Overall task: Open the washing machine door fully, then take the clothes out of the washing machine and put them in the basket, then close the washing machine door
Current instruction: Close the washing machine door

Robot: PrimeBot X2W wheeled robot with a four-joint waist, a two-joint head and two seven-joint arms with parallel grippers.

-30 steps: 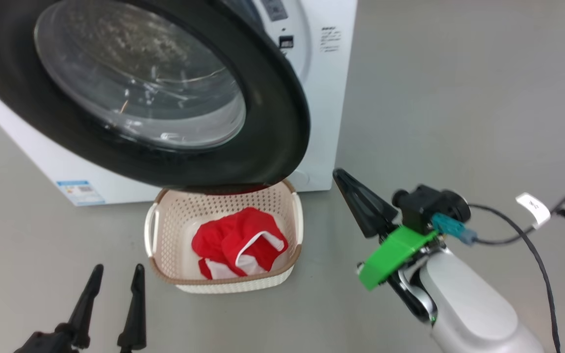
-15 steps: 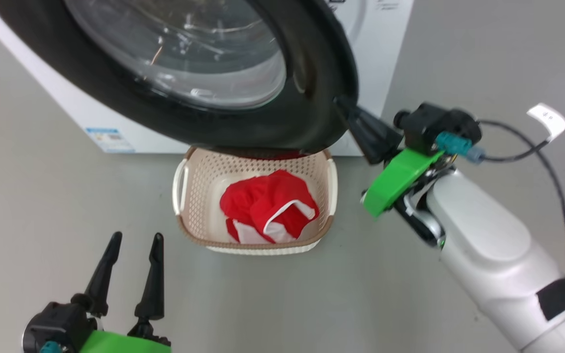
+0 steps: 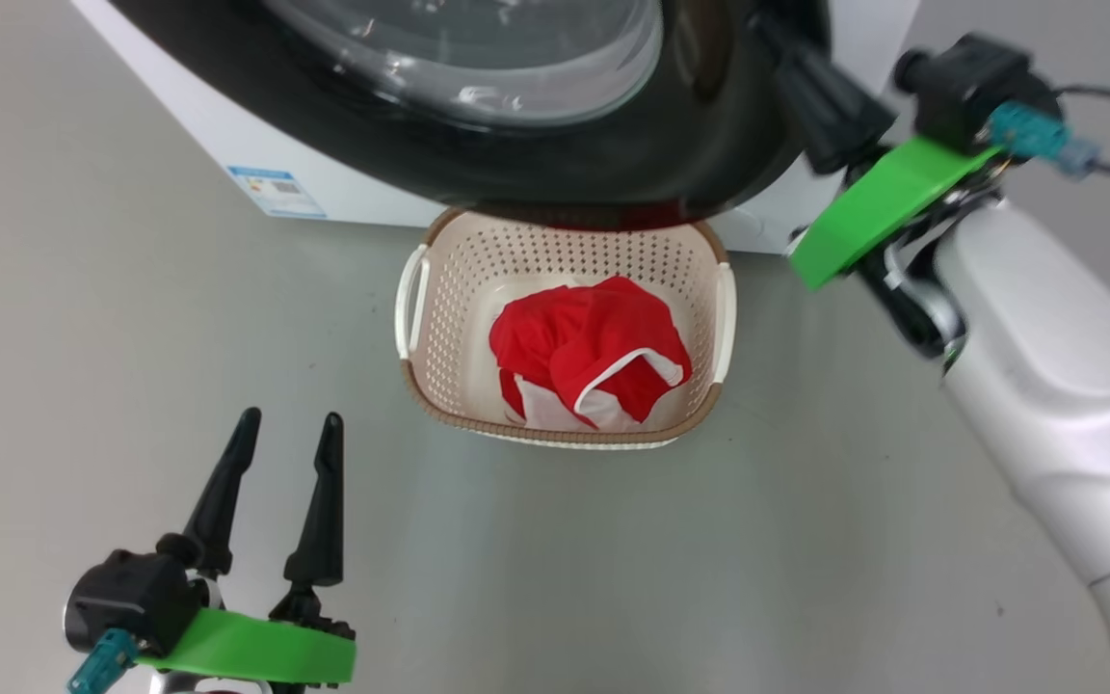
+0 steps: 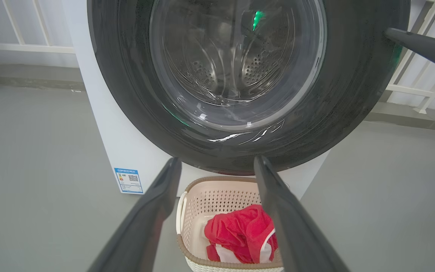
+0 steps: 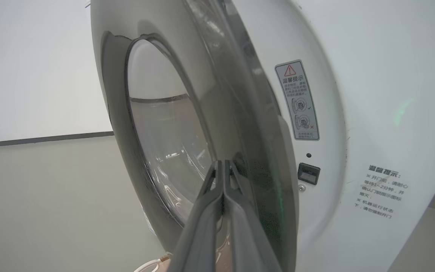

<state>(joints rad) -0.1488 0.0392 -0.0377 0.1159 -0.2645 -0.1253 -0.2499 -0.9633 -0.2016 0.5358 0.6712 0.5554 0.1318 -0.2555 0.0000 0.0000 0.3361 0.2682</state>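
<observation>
Landmark = basket point(image 3: 565, 436). Clothes point(image 3: 594, 347) are heaped inside it, toward its near side. Washing machine point(image 5: 391, 75) sits directly behind the basket. Washing machine door point(image 4: 353, 94) is ajar, black rim overhanging the basket's far edge. Right hand point(image 5: 223, 166) is above-right of the basket, fingers pinched together on nothing, tips at the door rim's edge. Left hand point(image 3: 290, 419) is near-left of the basket, well apart from it, fingers spread wide and empty.

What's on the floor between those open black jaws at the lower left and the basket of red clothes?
Nothing: in the head view, only bare grey floor separates the left jaws from the basket; the clothes lie inside it.
</observation>
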